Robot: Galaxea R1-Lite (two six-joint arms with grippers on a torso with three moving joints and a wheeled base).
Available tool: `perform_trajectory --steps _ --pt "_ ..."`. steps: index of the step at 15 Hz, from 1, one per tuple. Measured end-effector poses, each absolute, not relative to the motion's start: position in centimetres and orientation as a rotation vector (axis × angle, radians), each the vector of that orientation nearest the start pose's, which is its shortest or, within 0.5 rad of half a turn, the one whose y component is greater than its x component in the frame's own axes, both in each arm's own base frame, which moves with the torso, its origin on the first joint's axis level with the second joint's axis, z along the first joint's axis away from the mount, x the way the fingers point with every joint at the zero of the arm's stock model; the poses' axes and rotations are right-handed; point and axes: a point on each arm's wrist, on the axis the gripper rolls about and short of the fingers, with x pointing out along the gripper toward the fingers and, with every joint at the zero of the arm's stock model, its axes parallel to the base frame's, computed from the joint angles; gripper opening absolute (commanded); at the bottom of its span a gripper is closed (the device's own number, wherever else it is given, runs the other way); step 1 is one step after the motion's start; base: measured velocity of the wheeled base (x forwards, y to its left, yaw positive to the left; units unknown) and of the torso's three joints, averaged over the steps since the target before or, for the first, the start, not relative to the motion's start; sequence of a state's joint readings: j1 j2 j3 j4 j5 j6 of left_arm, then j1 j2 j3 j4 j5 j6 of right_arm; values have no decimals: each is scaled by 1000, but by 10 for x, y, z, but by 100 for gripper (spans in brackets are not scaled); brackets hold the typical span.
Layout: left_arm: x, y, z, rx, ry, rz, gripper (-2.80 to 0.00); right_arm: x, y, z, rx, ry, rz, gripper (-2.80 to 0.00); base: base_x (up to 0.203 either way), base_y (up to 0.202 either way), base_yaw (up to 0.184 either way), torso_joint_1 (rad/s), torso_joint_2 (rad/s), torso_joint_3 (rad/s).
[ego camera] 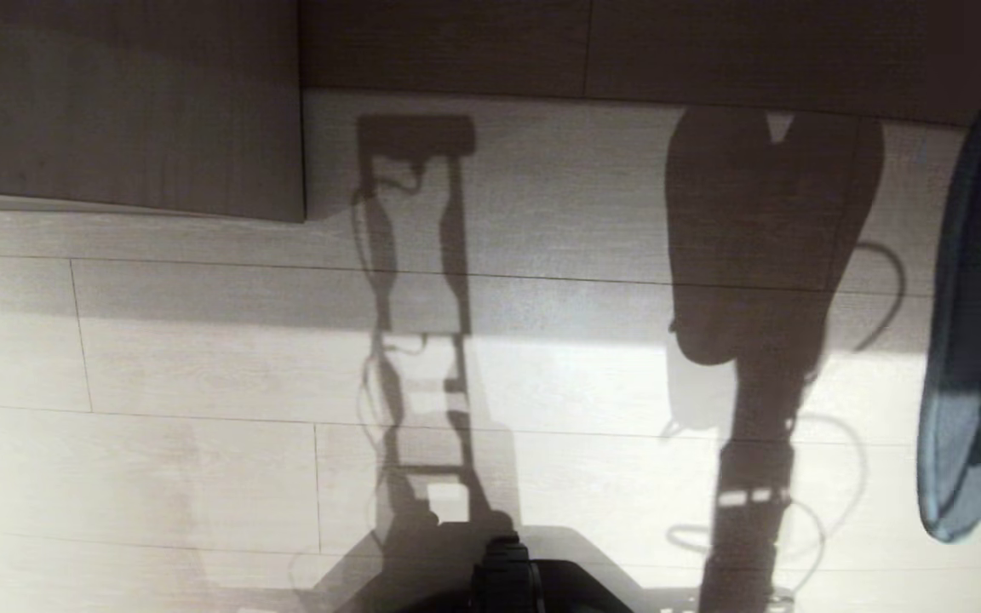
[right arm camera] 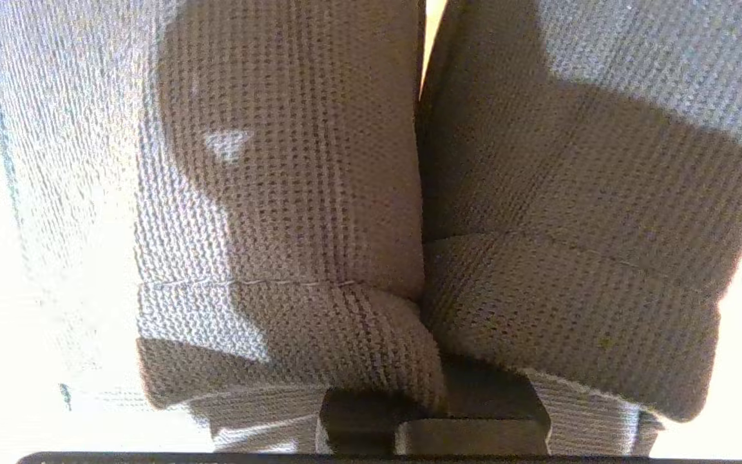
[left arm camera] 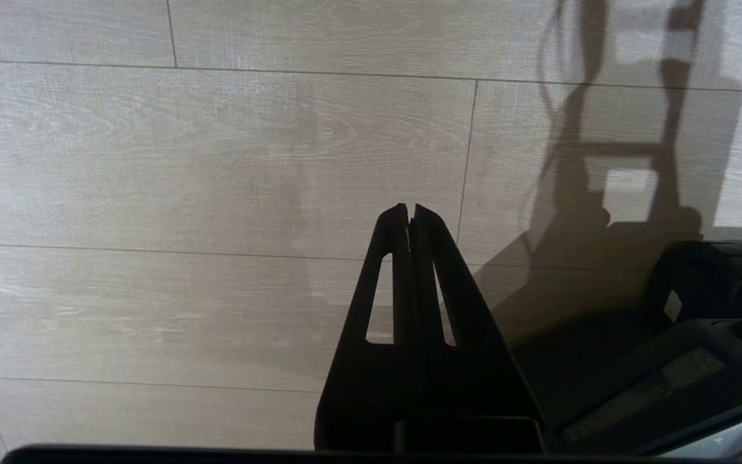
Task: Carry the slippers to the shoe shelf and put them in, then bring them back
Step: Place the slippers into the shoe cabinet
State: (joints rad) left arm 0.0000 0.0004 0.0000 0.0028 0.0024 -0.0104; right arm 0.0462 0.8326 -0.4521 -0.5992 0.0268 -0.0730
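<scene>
Two slippers (right arm camera: 319,212) hang pinched together by woven straps in right claw (right arm camera: 435,412), above wooden floor (ego camera: 201,358); light, floppy, straps best hold; left claw (left arm camera: 409,216) together, empty

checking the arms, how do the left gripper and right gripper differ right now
The black left gripper is empty, fingertips together over the pale plank floor. The right gripper is clamped on the straps of the grey-blue knit slippers, its fingers hidden in fabric. Both are shut.

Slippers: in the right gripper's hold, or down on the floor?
Held. The right gripper is pinched shut on both straps of the slippers; head view shows one hanging clear of the floor.
</scene>
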Motion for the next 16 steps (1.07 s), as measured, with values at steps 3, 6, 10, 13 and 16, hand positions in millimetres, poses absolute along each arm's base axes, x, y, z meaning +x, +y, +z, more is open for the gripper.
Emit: perform_trajectory --steps 3,6,10,13,16 --pt "-23 0 75 -10 3 3 -280 33 2 232 -77 -146 70 -280 0 0 0 0 0 0" --pt "-23 0 75 -10 4 3 -280 -6 1 213 -81 -157 50 -280 0 0 0 0 0 0" --pt "-23 0 75 -10 4 2 -280 -36 2 192 -88 -241 40 -280 0 0 0 0 0 0" --pt "-23 0 75 -10 4 3 -280 -40 2 156 -89 -227 42 -280 0 0 0 0 0 0" --pt "-23 0 75 -10 4 3 -280 -30 2 113 -86 -158 44 -280 0 0 0 0 0 0"
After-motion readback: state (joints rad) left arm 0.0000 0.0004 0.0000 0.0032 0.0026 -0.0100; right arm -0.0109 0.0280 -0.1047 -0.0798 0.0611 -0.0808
